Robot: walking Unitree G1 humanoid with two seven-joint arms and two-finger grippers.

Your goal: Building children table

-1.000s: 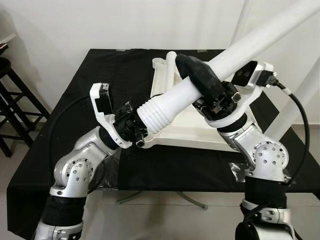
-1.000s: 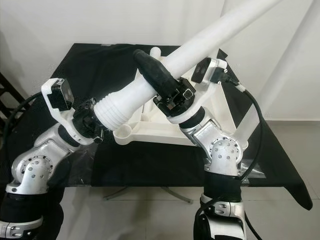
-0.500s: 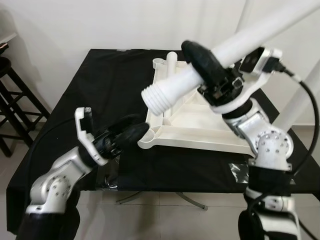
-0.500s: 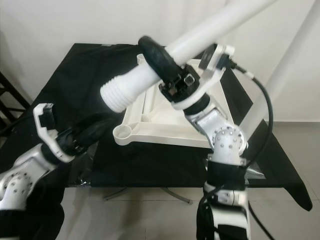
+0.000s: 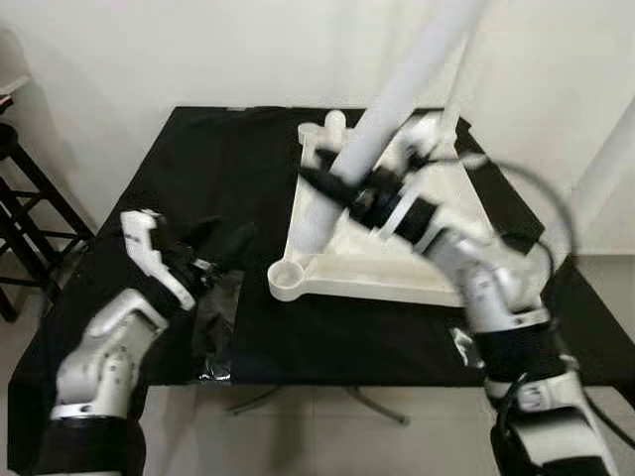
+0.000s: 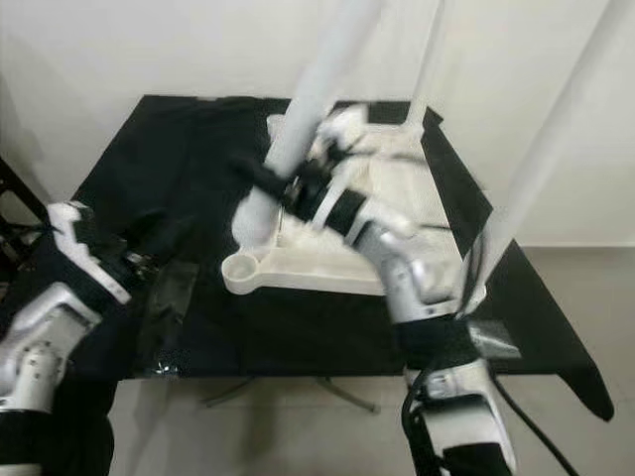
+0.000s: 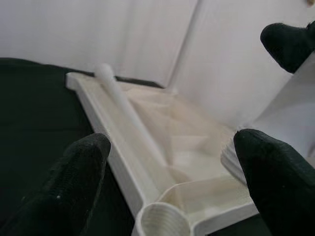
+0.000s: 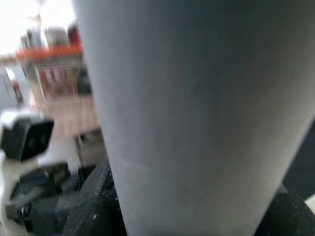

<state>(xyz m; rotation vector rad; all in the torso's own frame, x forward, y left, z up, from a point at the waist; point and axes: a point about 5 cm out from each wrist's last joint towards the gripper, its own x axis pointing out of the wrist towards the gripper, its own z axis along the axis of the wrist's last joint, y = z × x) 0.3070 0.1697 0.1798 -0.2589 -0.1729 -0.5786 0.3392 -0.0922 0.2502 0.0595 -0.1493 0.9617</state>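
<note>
Black worktop, upturned tabletop on it.
Right hand grips leg, steep, threaded end down; left hand spread empty.

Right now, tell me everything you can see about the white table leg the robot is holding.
The table leg is a long white tube, plastic by its look, smooth along its length. It stands steeply tilted, top beyond the frame, lower end over the upturned white tabletop near its front corner socket. The right gripper clamps it near that end; motion blur hides whether the end touches the tabletop.
</note>
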